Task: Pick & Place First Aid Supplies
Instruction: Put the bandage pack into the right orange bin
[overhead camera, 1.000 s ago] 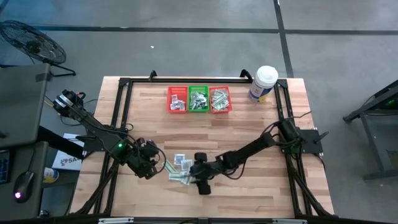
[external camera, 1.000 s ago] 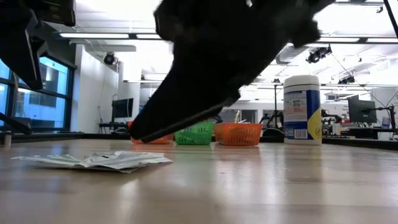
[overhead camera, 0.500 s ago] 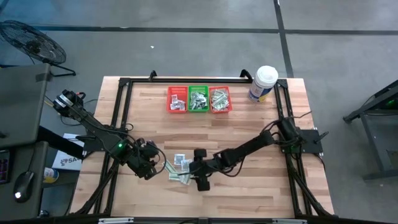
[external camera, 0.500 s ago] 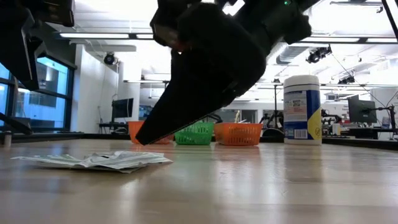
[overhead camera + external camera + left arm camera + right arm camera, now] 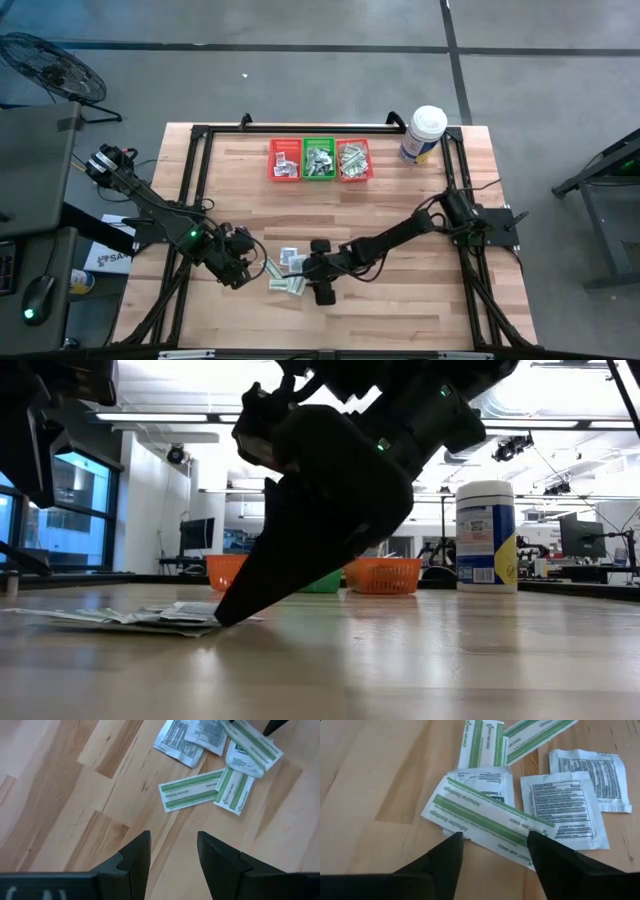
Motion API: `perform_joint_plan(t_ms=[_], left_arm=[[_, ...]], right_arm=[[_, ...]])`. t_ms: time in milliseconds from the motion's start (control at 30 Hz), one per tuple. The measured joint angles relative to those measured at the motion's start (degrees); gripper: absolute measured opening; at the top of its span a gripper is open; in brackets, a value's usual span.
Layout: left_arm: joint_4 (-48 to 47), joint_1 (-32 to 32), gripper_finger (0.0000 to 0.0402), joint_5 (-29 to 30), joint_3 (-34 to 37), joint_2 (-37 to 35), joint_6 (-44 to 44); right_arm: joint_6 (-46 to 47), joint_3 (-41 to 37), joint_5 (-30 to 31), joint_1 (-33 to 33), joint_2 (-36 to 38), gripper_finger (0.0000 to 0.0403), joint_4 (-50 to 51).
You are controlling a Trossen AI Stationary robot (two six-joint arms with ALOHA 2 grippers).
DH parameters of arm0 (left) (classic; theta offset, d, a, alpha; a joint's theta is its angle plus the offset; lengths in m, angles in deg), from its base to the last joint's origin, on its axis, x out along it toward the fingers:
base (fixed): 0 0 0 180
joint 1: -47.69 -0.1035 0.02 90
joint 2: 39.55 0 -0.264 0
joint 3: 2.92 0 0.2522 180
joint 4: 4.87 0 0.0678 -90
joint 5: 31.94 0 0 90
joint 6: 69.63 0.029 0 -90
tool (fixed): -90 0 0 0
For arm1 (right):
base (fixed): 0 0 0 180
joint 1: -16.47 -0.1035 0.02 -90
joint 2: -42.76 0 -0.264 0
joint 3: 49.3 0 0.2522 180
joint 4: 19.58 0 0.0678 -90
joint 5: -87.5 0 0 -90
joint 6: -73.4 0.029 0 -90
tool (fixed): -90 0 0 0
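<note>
- Right gripper [image 5: 492, 851], jaws spread, straddles a green-striped paper bandage strip [image 5: 485, 822]; overlapping packets risk a double pick.
- Left gripper [image 5: 172, 852] waits nearby, jaws spread, empty.

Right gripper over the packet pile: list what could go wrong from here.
1. The right gripper straddles a green-striped strip that overlaps a white packet, so closing may lift both.
2. The strip lies flat on the table; the fingertips may slide over it and scatter the pile.
</note>
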Motion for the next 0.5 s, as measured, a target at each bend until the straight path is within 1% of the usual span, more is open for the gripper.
perform_joint_plan(t_ms=[133, 300, 500], left_arm=[[-0.1, 0.0, 0.0159, -0.1, 0.0, 0.0, 0.0], [-0.1, 0.0, 0.0159, -0.1, 0.0, 0.0, 0.0], [-0.1, 0.0, 0.0159, -0.1, 0.0, 0.0, 0.0]], right_arm=[[0.6, -0.1, -0.2, 0.2, -0.1, 0.0172, 1.6], [4.2, -0.1, -0.9, 0.9, -0.1, 0.0108, 2.1], [5.9, -0.1, -1.4, 1.3, 0.0, 0.0049, 5.4]])
